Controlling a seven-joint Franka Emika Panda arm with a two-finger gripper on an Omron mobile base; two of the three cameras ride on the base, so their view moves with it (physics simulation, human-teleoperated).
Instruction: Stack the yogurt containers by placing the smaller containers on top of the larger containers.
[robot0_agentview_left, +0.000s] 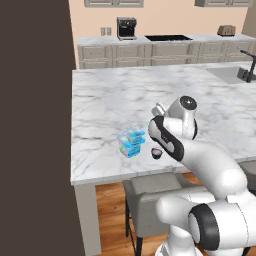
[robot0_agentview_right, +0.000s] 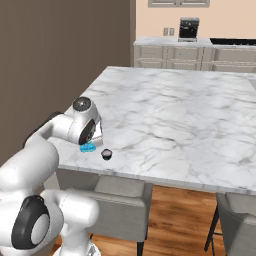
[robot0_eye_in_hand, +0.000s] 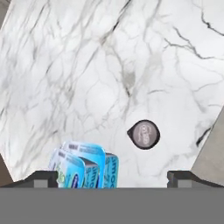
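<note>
Two containers sit unstacked; claw (robot0_eye_in_hand: 112, 177), jaws apart and empty, must drop onto dark cup (robot0_eye_in_hand: 144, 134) at one o'clock of blue pack (robot0_eye_in_hand: 85, 165).

Below me lies the white marble tabletop (robot0_eye_in_hand: 87, 65), streaked with fine grey veins. On it I see the squarish yogurt pack (robot0_eye_in_hand: 85, 168), light blue and white, its printed sides green-blue. Beside it, the tiny round cup (robot0_eye_in_hand: 144, 134) is dark grey-black with a pale grey lid. My finger tips (robot0_eye_in_hand: 41, 178) are dark grey.
</note>
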